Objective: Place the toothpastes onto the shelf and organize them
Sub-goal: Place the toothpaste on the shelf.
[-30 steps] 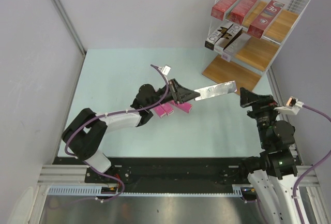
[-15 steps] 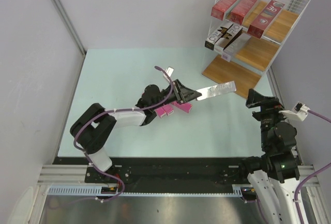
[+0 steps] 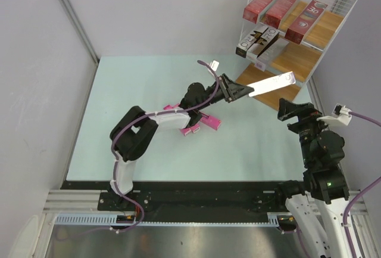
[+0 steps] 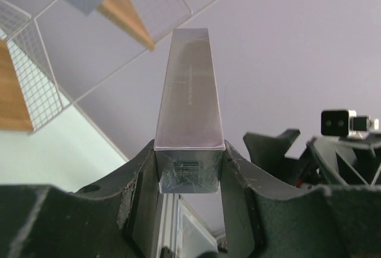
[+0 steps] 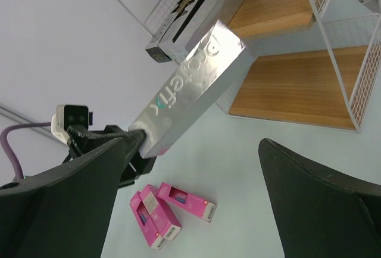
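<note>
Found the pale table [image 3: 119, 109] at the left, with the left arm stretched across it toward the far right. Counted three pink cartons [image 3: 209, 123] lying flat on the table, partly under that arm: two side by side and touching, the third just beside them. Saw the left gripper [image 3: 240, 93] up above the table, its fingers [image 4: 143, 192] clamped on the near end of a silver carton [image 3: 272, 83], one on each long side. Noted the silver carton in the air, tilted, its far end near the front of the shelf [image 3: 297, 61]; could not tell whether it touched. Made out three red cartons [image 3: 280, 5] lying side by side on the shelf's top board, and silver-and-black cartons [image 3: 260, 42] on the middle board. Saw the right gripper [image 3: 290, 110] at the far right, near the shelf's lowest board, fingers spread wide with nothing between them, facing the silver carton.
</note>
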